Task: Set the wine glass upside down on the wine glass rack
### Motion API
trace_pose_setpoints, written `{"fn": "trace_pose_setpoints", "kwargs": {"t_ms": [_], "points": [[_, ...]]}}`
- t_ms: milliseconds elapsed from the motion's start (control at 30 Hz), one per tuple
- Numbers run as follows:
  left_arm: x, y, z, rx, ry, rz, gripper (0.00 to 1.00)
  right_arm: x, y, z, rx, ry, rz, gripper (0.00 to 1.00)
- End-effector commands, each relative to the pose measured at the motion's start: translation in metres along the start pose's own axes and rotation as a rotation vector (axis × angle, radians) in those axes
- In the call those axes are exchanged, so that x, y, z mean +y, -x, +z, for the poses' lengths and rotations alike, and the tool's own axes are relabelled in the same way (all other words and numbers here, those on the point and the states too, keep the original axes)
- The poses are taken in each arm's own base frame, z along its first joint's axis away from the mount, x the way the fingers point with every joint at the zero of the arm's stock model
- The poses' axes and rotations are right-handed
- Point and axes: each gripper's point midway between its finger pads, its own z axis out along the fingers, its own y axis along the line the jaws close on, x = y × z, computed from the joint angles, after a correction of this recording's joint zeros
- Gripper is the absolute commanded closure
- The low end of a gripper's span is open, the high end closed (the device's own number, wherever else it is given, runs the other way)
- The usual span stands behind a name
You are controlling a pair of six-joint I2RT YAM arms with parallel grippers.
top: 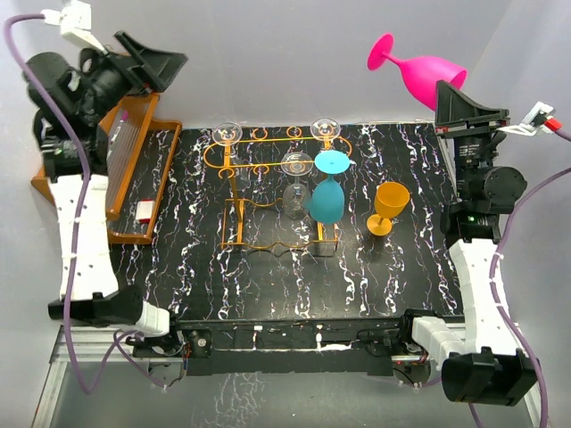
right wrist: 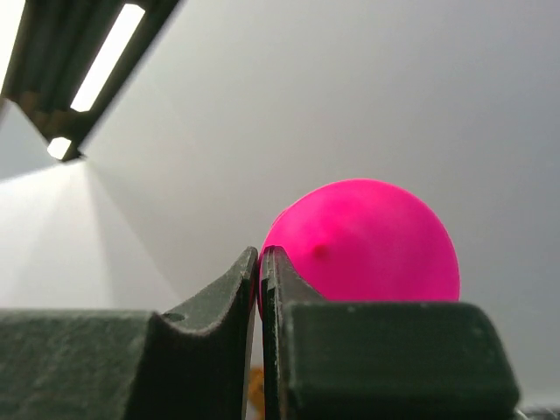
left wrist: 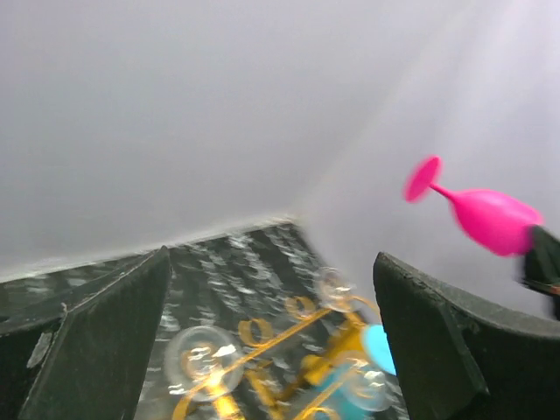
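Right gripper (right wrist: pixel 261 262) clamped on pink wine glass (right wrist: pixel 367 241) rim, bowl bulging beside the jaws; left gripper (left wrist: pixel 271 262) spread wide, empty.

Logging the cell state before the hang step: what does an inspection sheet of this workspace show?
Surface: black white-veined marble-pattern tabletop, nothing spilled.
Job's things: magenta opaque wine glass aloft, tilted; orange-gold wire rack holds inverted clear glasses and a teal glass.
Clutter: yellow goblet upright beside rack; brown wooden rack at left edge.
End effectors: left end effector open, empty; right end effector shut on the magenta glass.
Cables: purple cables loop off both arms.
Surroundings: plain white walls.
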Motion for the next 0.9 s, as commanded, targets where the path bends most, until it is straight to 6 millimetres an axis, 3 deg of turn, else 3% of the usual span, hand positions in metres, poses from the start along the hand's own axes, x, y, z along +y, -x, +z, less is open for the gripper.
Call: {"fn": "trace_pose_setpoints", "kwargs": {"t_ms": [0, 67, 133, 267, 400, 533, 600, 733, 867], "points": [[-0.079, -0.014, 0.032, 0.072, -0.322, -0.325, 0.03, 0.084, 0.069, -0.009, -0.266, 0.355, 0.175, 0.92], [-0.102, -0.022, 0.039, 0.081, -0.406, -0.415, 0.03, 0.084, 0.081, -0.010, -0.342, 0.354, 0.216, 0.92], [-0.111, -0.027, 0.044, 0.083, -0.456, -0.536, 0.03, 0.087, 0.091, -0.011, -0.408, 0.370, 0.247, 0.92], [-0.130, -0.026, 0.049, 0.029, -0.534, -0.562, 0.03, 0.102, 0.109, -0.005, -0.478, 0.441, 0.364, 0.92], [-0.158, -0.029, 0.053, -0.038, -0.646, -0.510, 0.03, 0.136, 0.090, 0.010, -0.399, 0.598, 0.461, 0.92], [-0.189, -0.043, 0.052, -0.088, -0.764, -0.336, 0.03, 0.171, 0.067, 0.015, -0.392, 0.709, 0.458, 0.92], [-0.198, -0.046, 0.044, -0.122, -0.831, -0.247, 0.03, 0.184, 0.067, 0.013, -0.402, 0.773, 0.446, 0.92], [-0.209, -0.043, 0.024, -0.174, -0.936, -0.126, 0.03, 0.168, 0.074, 0.001, -0.560, 0.784, 0.580, 0.92], [-0.213, -0.029, 0.014, -0.232, -0.982, -0.048, 0.03, 0.154, 0.065, -0.014, -0.676, 0.780, 0.740, 0.92]]}}
